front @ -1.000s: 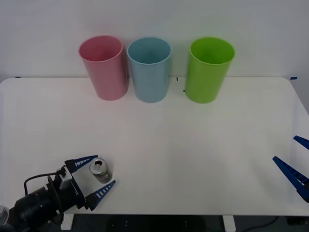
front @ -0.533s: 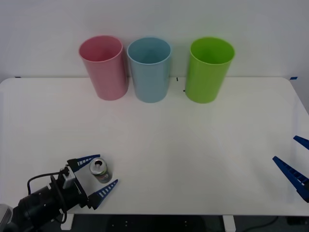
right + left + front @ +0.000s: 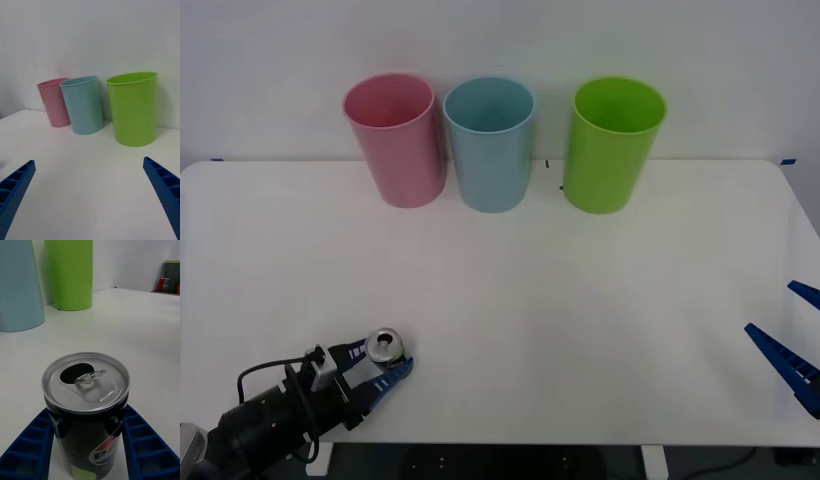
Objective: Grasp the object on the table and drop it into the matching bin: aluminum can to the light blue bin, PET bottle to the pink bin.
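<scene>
Front view: upright aluminum can point(image 3: 386, 348), opened top skyward, clasped between left gripper point(image 3: 380, 362) fingers point(image 3: 30, 446); right gripper point(image 3: 792, 340) fingers spread.

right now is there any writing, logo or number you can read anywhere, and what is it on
Aluminum can, held between the left hand's fingers: a round red, white and blue logo low on the dark label, partly hidden; its white letters "PE" can be read.
Pink bin, light blue bin, lime green bin: no text.
Table: no text.
Right hand, open at the table's right edge: no text.
</scene>
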Controlling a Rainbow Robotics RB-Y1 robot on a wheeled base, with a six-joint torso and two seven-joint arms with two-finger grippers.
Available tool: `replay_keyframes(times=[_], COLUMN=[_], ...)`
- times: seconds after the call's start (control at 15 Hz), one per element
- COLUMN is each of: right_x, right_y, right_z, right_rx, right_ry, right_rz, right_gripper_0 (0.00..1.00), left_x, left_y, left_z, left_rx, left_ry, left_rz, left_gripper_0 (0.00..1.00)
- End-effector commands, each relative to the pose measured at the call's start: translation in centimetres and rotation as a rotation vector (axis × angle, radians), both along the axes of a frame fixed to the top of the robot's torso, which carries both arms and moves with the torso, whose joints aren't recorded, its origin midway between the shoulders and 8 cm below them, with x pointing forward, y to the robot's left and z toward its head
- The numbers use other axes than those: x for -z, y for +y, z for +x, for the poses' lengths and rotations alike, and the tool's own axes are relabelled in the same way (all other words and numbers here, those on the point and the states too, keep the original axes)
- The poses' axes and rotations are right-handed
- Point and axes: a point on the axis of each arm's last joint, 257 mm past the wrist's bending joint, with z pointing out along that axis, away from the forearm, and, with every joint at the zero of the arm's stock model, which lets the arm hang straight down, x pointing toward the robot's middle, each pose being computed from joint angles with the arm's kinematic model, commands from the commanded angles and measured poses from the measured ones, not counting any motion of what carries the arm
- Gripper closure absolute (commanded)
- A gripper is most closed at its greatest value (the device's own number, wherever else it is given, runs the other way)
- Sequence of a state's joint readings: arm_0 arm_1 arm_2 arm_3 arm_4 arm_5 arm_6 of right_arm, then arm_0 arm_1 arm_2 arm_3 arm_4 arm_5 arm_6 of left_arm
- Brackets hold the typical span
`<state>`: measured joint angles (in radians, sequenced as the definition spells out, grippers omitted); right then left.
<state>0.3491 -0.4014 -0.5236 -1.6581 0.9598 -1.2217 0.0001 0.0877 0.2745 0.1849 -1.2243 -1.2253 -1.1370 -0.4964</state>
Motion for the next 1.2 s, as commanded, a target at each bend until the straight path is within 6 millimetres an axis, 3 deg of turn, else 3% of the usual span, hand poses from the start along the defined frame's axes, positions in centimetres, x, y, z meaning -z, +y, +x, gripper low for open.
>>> replay_keyframes(times=[0.07,0.6,0.93,1.07,1.2], right_x=[0.0,0.0,0.0,0.0,0.0], right_y=[0.0,0.0,0.0,0.0,0.0], right_z=[0.0,0.0,0.0,0.0,0.0], right_rx=[0.0,0.0,0.0,0.0,0.0], right_ry=[0.0,0.0,0.0,0.0,0.0], right_rz=[0.0,0.0,0.0,0.0,0.0], right_gripper_0=[0.0,0.0,0.0,0.0,0.0], left_x=[0.0,-1.0,-4.0,-6.2,-8.3], left_y=[0.0,0.5,-0.4,-0.7,0.7], left_z=[0.0,0.5,1.6,2.0,2.7], left_rx=[-0.001,-0.013,0.001,0.005,-0.025], left_ry=[0.0,-0.01,-0.039,-0.067,-0.088], left_rz=[0.001,-0.013,-0.074,-0.114,-0.145], left_gripper_0=[1.0,1.0,1.0,1.0,1.0])
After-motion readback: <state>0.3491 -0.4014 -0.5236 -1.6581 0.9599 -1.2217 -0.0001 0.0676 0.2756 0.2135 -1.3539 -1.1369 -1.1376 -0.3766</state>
